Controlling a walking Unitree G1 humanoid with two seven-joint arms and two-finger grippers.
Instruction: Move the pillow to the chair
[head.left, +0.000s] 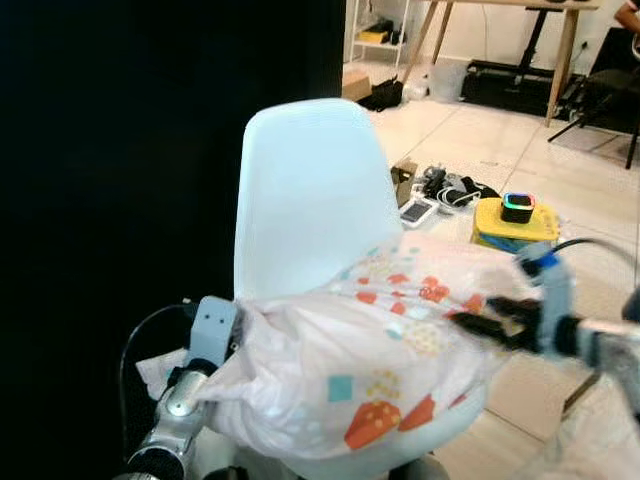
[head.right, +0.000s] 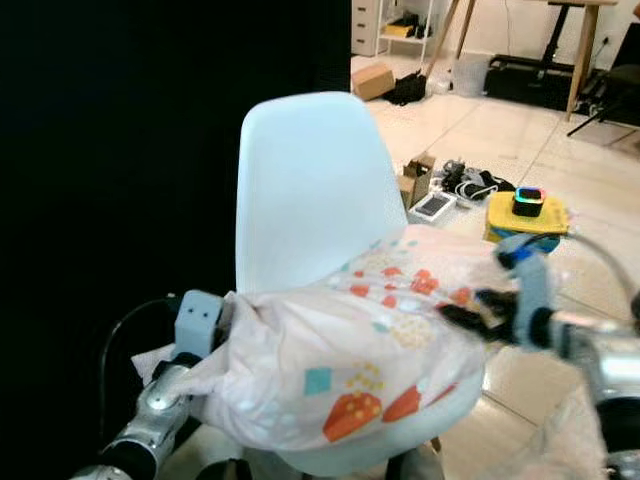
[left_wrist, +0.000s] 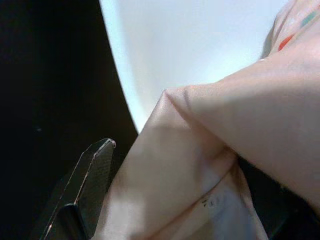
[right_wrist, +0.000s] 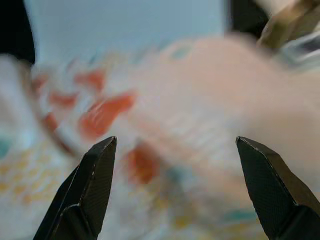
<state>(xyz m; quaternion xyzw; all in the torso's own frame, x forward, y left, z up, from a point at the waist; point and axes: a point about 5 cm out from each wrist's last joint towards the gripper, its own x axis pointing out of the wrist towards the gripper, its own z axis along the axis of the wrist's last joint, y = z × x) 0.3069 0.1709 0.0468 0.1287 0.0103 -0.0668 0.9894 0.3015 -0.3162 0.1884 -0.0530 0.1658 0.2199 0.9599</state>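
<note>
The left gripper (head.left: 228, 345) seems open around the pillow (head.left: 370, 360) corner, though fabric hides one finger. The right gripper (right_wrist: 175, 190) is spread at its other end. The pillow lies crosswise on the chair (head.left: 310, 190) seat, between both arms.

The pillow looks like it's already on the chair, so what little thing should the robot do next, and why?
Probably draw the left gripper back off the pillow. The pillow lies on the chair seat against its back, the right gripper is open just short of it, but cloth is bunched at the left gripper, whose fingers are spread.
</note>
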